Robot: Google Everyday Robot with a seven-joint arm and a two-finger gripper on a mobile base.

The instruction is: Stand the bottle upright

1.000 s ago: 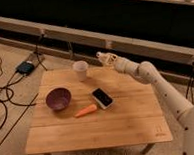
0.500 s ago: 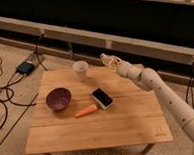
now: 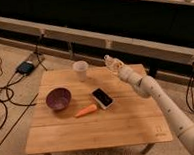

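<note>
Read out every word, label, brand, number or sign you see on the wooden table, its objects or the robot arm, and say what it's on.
No text can be read here.
Small dark mark near the front right corner of the light wooden table: too blurred to read.
Flat white-edged device with black face: nothing legible.
Gripper, above the table's far edge right of the white tapered cup: no readable label.

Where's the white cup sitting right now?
In the camera view, the white cup stands near the far edge of the table, behind the purple bowl; the gripper is just right of it.
</note>
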